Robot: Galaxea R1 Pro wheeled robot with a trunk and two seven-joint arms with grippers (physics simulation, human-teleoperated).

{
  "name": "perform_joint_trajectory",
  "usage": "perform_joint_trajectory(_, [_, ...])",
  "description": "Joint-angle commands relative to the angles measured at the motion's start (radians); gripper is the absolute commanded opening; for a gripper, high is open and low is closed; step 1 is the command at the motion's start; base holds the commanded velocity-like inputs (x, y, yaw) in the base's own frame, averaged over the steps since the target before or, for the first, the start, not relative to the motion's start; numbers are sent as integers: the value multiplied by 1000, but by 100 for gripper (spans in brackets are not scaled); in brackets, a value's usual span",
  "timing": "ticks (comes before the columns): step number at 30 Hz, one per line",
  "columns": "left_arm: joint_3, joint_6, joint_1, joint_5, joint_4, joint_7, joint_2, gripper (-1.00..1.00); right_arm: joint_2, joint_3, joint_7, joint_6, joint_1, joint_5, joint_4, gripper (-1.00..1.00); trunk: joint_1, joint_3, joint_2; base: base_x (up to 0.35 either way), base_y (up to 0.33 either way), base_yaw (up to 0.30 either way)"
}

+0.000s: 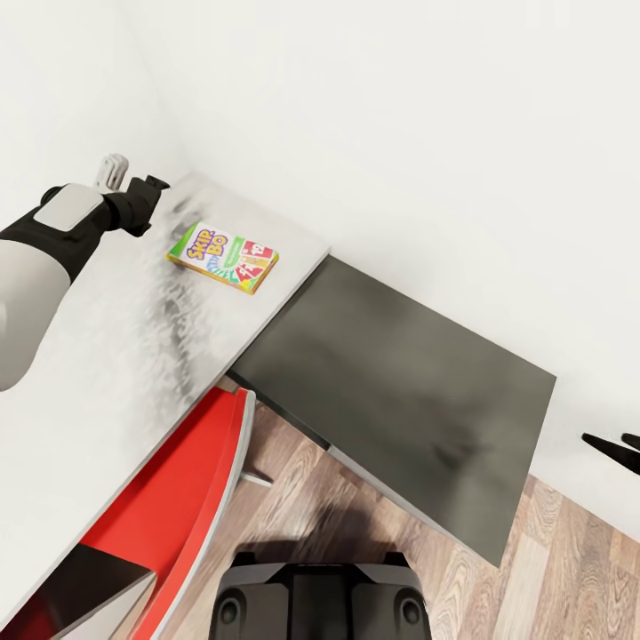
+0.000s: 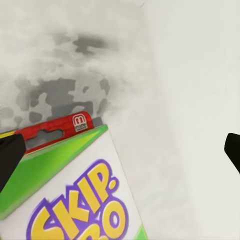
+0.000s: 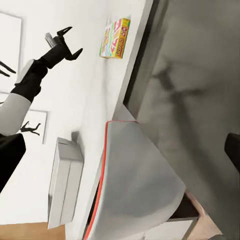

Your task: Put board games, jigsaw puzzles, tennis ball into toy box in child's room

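On the light grey wing of the L-shaped desk (image 1: 107, 356), near the corner by the white wall (image 1: 400, 116), we see a thin rectangular board game box with a green edge and a bright cartoon lid (image 1: 222, 257) lying flat. Our left gripper (image 1: 147, 197) hovers just beside the box, its black fingers (image 3: 67, 42) spread apart with nothing between them. Close up, the box's green edge and a red tab (image 2: 57, 130) show against the mottled grey top. Our right gripper (image 1: 613, 447) sits at the far right, past the dark grey wing (image 1: 400, 382); we cannot tell whether it is open or closed. A red-edged chair (image 1: 191, 498) is tucked under the desk above a wood-plank floor (image 1: 551, 578).
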Motion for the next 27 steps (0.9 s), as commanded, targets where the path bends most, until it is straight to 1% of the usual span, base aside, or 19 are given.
perform_joint_trajectory(1, [-7, 1, 2, 8, -2, 6, 0, 100, -3, -6, 20, 3, 4, 2, 0, 100, 1, -1, -2, 0, 0, 0])
perform_joint_trajectory(2, [-7, 1, 2, 8, -2, 6, 0, 100, -3, -6, 20, 3, 4, 2, 0, 100, 1, -1, -2, 0, 0, 0])
perform_joint_trajectory(5, [-9, -2, 10, 8, -3, 0, -3, 100, -6, -16, 48, 3, 15, 3, 0, 100, 1, -2, -2, 0, 0, 0])
perform_joint_trajectory(11, [-10, -4, 17, 7, -3, -7, -5, 100, -4, -23, 67, 3, 23, 5, 0, 100, 1, -6, -2, 0, 0, 0])
perform_joint_trajectory(27, [-11, -5, 26, 7, -3, -16, -6, 100, -10, -29, 85, 3, 28, 7, 0, 100, 1, -28, -2, 0, 0, 0])
